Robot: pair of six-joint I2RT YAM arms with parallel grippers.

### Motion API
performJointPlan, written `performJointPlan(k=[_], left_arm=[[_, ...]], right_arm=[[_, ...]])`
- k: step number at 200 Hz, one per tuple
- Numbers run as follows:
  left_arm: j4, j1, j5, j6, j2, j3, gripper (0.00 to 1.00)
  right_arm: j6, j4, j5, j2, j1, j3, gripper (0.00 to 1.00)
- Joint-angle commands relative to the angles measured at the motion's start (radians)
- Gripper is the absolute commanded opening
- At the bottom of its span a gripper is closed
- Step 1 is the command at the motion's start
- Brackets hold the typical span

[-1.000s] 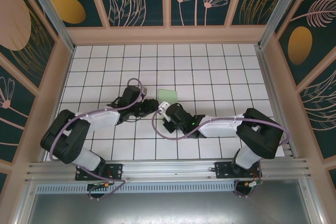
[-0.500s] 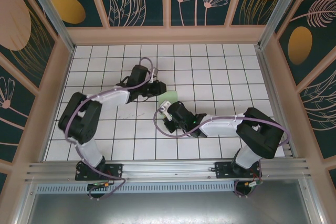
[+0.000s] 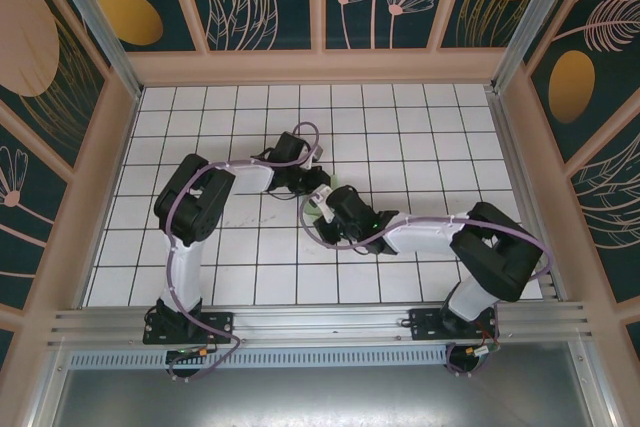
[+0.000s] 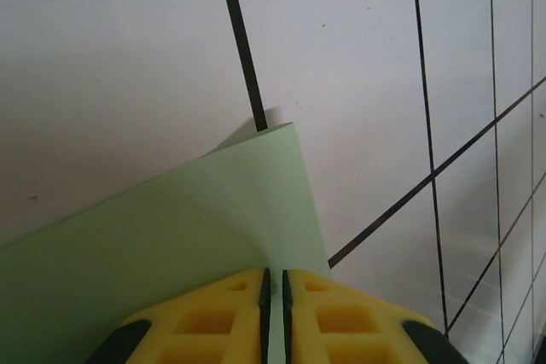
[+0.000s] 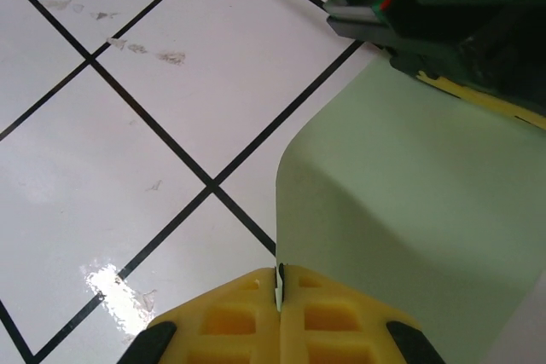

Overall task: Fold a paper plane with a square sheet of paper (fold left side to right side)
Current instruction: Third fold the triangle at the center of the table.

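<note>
Your left gripper [image 4: 274, 273] is closing on the square sheet of paper [image 4: 171, 245]. Your right gripper [image 5: 280, 271] is clamped on it.

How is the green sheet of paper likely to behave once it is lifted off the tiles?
Probably floppy: the sheet of paper bends where the right tool pinches it. Likely very light, since its edge looks so thin at the left tool. It may crease or tear if both pull apart.

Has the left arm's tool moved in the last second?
Yes. Against the grid of the white tiled table, the left tool shifted right and toward the far wall, now closing on the pale green square sheet of paper.
</note>
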Motion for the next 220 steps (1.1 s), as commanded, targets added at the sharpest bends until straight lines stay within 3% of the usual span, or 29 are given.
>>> performJointPlan(k=[1, 86, 220], left_arm=[[-0.044, -0.001, -0.010, 0.034, 0.043, 0.015, 0.16], [-0.041, -0.004, -0.022, 0.034, 0.057, 0.001, 0.14], [-0.039, -0.006, -0.024, 0.028, 0.060, -0.001, 0.14]], right_arm=[[0.060, 0.006, -0.066, 0.018, -0.032, -0.002, 0.00], [0.154, -0.022, -0.091, 0.069, -0.129, 0.010, 0.00], [0.184, -0.061, -0.058, 0.112, -0.167, 0.056, 0.00]])
